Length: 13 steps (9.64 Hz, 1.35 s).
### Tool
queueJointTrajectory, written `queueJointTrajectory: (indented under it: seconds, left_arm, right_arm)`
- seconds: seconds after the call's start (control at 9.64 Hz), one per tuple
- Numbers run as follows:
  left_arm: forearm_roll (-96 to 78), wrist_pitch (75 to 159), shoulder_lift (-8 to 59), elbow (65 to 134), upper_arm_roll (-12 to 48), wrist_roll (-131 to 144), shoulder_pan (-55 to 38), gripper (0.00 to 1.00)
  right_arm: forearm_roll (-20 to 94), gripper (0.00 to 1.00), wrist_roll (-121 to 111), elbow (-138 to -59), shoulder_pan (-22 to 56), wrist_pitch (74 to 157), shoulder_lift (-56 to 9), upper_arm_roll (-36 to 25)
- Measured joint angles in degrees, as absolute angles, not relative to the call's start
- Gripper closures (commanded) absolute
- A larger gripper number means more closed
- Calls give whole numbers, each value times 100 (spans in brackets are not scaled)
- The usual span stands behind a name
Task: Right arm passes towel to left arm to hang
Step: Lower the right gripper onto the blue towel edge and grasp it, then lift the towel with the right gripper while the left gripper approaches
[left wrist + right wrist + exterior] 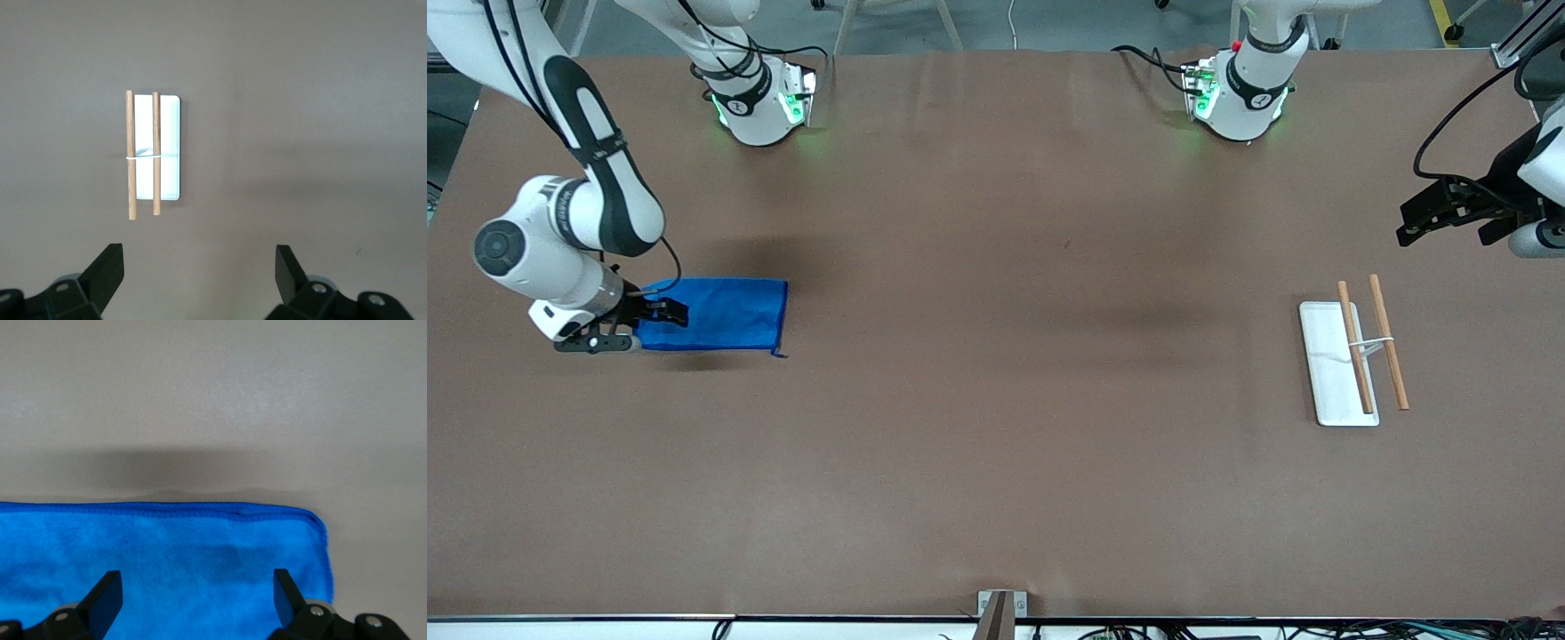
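Nearest the front camera, a small metal bracket (1000,609) is fixed at the edge of the brown surface (996,444), which is covered by one plain matte sheet. A grey floor is seen past the arm bases. Toward the left arm's end, a white tray (1327,373) is laid flat, with two wooden rods (1388,354) mounted on a wire stand over it. The left gripper (1449,218) is held wide, empty, above bare surface near the tray. The towel (725,313) is spread flat toward the right arm's end. The right gripper (640,324) is spread wide over the towel's end, nothing gripped.
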<state>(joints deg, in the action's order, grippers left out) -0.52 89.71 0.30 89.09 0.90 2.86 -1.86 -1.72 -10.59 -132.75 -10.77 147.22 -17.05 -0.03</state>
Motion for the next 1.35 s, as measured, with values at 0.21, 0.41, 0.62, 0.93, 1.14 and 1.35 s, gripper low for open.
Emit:
queueJointTrajectory:
  seconds: [0.21,0.41,0.62,0.93,1.14,1.35]
  left_arm:
    - [-52,8971,45,8916,98,285,-197,0]
    - [-52,8971,59,8918,109,284,-206,0]
    - [-52,8971,63,8918,111,284,-209,0]
    - [-52,8971,134,8922,116,273,-223,0]
    - [-52,8971,174,8921,119,270,-225,0]
    - [-52,8971,188,8922,119,264,-225,0]
  right_arm:
    - [-172,0,-1060,-13411,-1075,14859,-1744,14]
    - [-173,1,-1082,-13564,-1065,15225,-1839,19]
    - [-173,17,-1087,-13721,-997,15460,-1917,43]
    - [-174,71,-1280,-13727,-978,15460,-1941,40]
    - [-174,98,-1319,-13719,-988,15462,-1934,25]
    - [-174,99,-1364,-13706,-1005,15455,-1930,14]
